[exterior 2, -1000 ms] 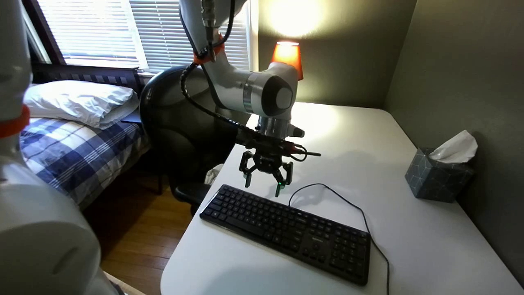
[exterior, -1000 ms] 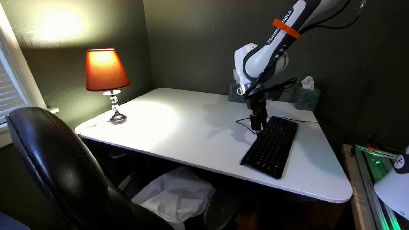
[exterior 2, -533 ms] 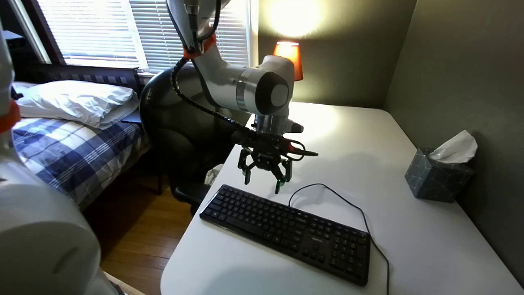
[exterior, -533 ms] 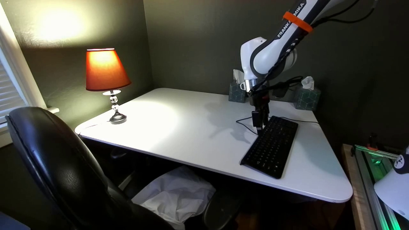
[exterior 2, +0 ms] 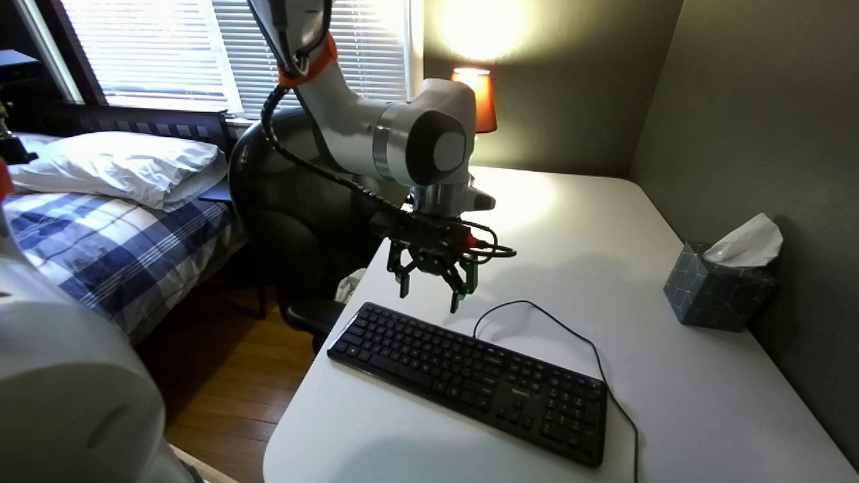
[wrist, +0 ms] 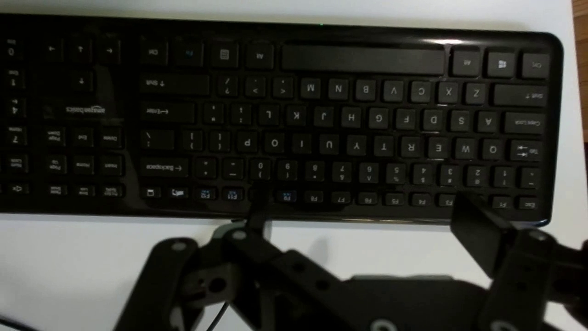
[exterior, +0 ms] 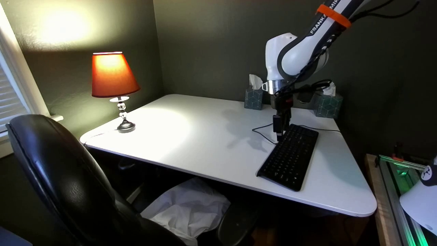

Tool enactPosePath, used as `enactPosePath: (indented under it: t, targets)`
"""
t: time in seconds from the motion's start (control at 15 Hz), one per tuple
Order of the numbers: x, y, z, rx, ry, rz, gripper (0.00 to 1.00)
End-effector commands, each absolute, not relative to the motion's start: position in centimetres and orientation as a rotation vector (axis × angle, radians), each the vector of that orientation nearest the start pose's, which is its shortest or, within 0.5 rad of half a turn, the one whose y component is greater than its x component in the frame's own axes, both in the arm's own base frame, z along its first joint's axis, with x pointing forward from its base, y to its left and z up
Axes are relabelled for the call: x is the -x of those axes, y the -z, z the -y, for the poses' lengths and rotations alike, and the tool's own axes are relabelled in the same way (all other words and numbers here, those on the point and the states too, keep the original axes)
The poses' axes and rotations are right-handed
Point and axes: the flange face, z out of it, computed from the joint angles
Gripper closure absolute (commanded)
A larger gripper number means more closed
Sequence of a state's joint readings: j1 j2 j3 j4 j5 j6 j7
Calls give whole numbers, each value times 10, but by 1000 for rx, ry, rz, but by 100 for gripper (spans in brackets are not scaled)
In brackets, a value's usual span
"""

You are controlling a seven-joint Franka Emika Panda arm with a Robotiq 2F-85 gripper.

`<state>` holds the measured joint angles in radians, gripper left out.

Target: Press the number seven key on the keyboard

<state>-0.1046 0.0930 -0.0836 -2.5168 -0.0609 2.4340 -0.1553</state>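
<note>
Gripper (exterior 2: 429, 302) and arm (exterior 2: 349, 127) are riding slightly higher in both exterior views than a second ago. In an exterior view, one tissue box (exterior: 253, 99) behind the gripper is now showing clear of the arm, while a cable loop (exterior: 309, 88) is now overlapping the top of another tissue box (exterior: 328, 106) behind the gripper. The keyboard (exterior 2: 470, 381) is staying put, lying on the desk (exterior: 205, 130) below the gripper, its back edge nearest the fingers (wrist: 480, 234). These are standing spread wide. The tips seem to be hovering over that edge, well above the desk.

Counting up, two fingers are pointing down toward one keyboard. Two keys bearing a seven are showing in the wrist view: the number-row seven (wrist: 342, 171) is lying just beyond the gap between the fingertips, and the keypad seven (wrist: 17, 136) is lying well out past one finger. Two tissue boxes, one lit lamp (exterior: 114, 75) and one black chair (exterior: 71, 177) are standing well apart from the gripper.
</note>
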Motion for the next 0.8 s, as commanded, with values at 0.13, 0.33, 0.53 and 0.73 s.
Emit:
enactPosePath:
  t: [0.13,0.33,0.53,0.73]
  targets:
    - [-413,-247,81,3176,-175,-11,0]
    - [-406,-256,80,3190,-118,-41,0]
    - [-398,-265,79,3198,-51,-63,0]
    - [-409,-263,79,3185,-87,-46,0]
